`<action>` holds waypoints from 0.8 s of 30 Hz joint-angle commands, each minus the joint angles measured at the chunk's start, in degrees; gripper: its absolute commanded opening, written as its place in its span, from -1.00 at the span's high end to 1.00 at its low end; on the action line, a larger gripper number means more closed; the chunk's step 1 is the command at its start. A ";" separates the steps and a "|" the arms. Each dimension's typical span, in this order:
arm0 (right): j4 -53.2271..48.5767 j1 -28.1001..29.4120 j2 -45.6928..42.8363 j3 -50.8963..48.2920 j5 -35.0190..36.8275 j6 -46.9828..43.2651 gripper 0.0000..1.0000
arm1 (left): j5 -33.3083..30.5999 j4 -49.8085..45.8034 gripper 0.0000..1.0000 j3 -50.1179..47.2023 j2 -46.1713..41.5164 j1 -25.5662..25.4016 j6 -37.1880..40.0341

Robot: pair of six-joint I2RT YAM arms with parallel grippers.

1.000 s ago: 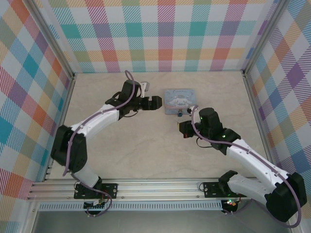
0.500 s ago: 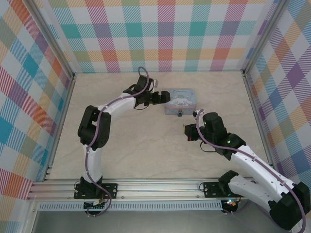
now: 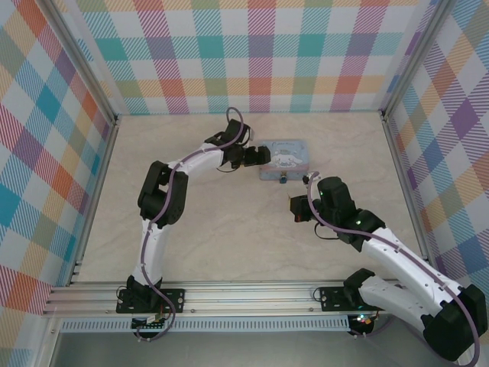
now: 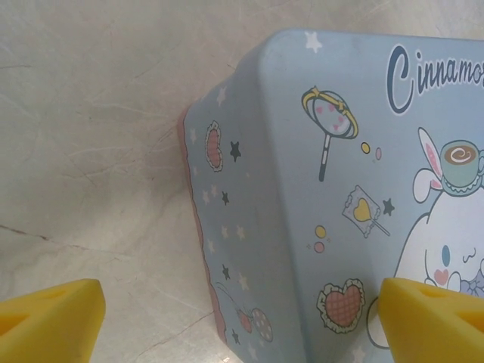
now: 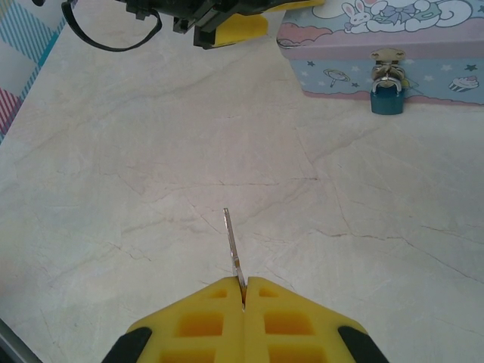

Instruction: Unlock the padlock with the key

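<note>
Now left gripper (image 4: 240, 321) gaping wide astride tin (image 4: 302, 189) corner lettered "Cinnamo", left arm (image 3: 195, 160) stretching far forward; right gripper (image 5: 243, 291) pinching key (image 5: 233, 242), padlock (image 5: 386, 98) hanging ahead of it.

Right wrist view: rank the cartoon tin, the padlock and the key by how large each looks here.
1. Cartoon tin, largest though cut off by the frame.
2 and 3. Padlock and key: unsure; the key looks longer but far thinner, and sits nearer the camera.

The blue tin (image 4: 302, 189) has "Cinnamo" in dark curly letters on its lid; the rest is cut off.
</note>
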 commanded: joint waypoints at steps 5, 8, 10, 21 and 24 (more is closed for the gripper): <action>-1.43 0.20 1.47 0.54 0.99 0.70 0.96 | -3.35 -2.93 -0.80 -10.27 -3.63 -0.04 2.78; -1.38 0.06 2.17 0.70 0.95 1.03 0.96 | -3.51 -1.83 -0.79 -14.41 -6.08 0.51 3.06; -1.40 -0.16 2.89 0.97 0.69 1.21 0.96 | -3.60 -1.39 -0.75 -17.03 -7.92 0.95 3.57; -0.59 -1.64 5.14 1.18 -1.09 1.74 0.96 | -5.59 0.38 -0.65 -32.80 -19.74 4.36 5.10; -0.37 -1.80 5.58 1.10 -1.60 1.65 0.96 | -6.08 0.63 -0.64 -36.54 -23.40 6.21 5.25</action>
